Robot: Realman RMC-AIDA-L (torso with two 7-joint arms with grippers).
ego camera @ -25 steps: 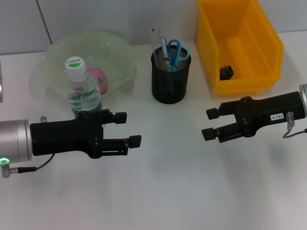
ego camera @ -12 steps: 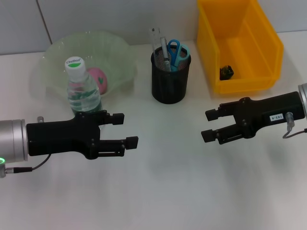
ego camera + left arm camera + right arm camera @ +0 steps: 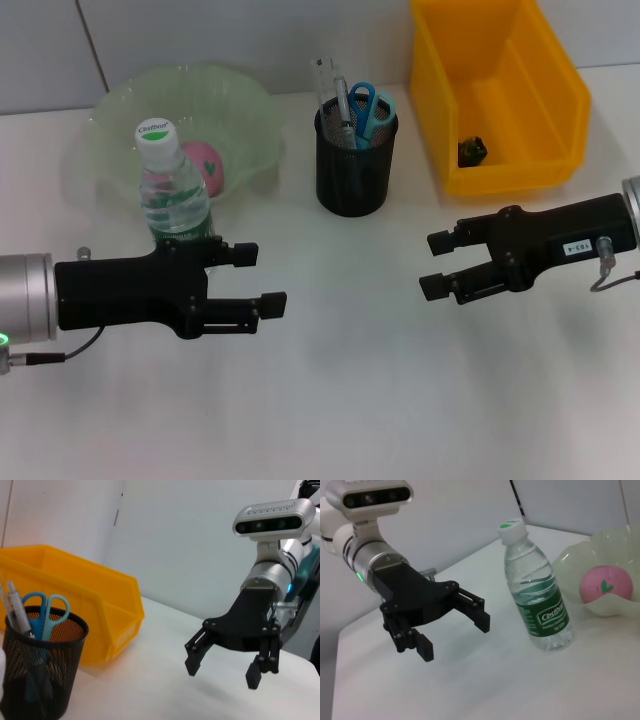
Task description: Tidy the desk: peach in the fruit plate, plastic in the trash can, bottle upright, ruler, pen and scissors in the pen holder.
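left pincer [image 3: 258,279] spread, near upright bottle [image 3: 173,193] | right pincer [image 3: 436,264] spread | pen holder [image 3: 355,165] between

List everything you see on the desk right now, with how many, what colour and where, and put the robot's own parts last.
Bottle: one, clear with green label and white cap, upright in front of the plate.
Fruit plate: one, pale green, back left.
Peach: one, pink, in the plate.
Pen holder: one, black mesh, back centre.
Scissors: one pair, blue handles, in the holder.
Ruler: one, clear, in the holder.
Pen: one, grey, in the holder.
Bin: one, yellow, back right.
Scrap: one, dark, inside the bin.
Left gripper: black, open, front left.
Right gripper: black, open, front right.
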